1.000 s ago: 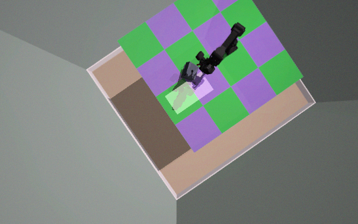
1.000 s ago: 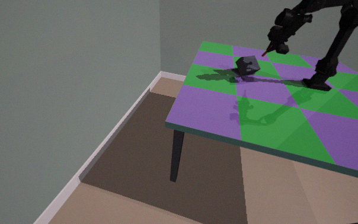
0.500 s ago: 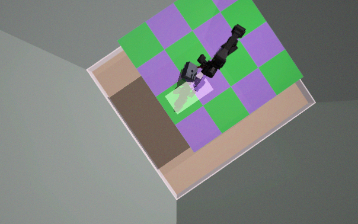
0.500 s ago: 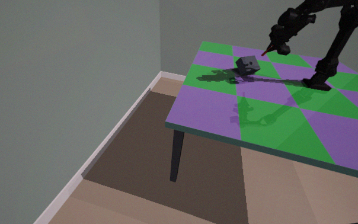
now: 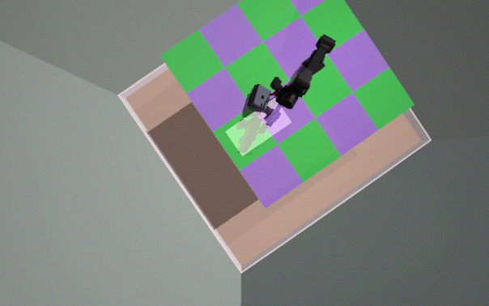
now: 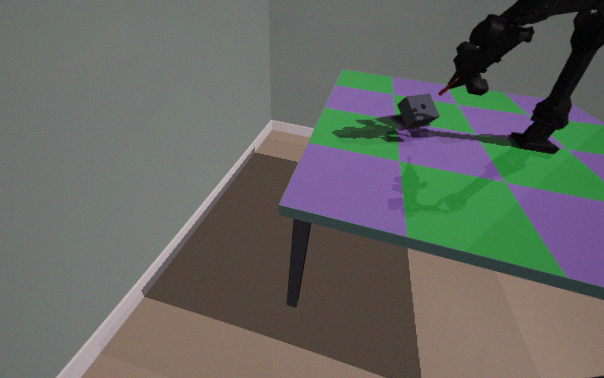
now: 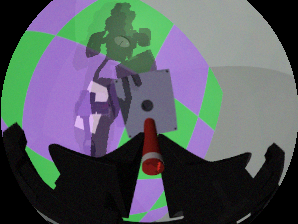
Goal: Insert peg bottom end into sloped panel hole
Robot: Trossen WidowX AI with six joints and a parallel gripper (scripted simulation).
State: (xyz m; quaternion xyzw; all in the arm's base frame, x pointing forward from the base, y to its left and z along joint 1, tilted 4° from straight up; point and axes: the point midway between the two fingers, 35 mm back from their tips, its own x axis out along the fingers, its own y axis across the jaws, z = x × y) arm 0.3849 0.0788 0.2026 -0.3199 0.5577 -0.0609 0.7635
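The gripper (image 6: 457, 80) is clamping the red peg (image 6: 446, 87) and carrying it in the air, tip pointing down and to the left toward the grey sloped panel (image 6: 419, 110). So the pick-up is done — what is left is closing the gap, pushing the peg to the bottom of the hole (image 6: 422, 106), letting go and backing off.

In the wrist view the peg (image 7: 150, 149) is pointing almost directly at the hole (image 7: 147, 106), its tip showing just below the dark opening, so the aim looks close to lined up. In the exterior view the tip is standing apart from the panel face, with open air between them. The peg is round, with no flat sides.

For room, the panel is sitting well inside the checkered table (image 6: 350, 180) — its left and near edges are well apart from the work. Nothing else is visible on the table around the panel apart from the arm's base (image 6: 537, 140) to the right, so a retreat back up along the approach line looks open.
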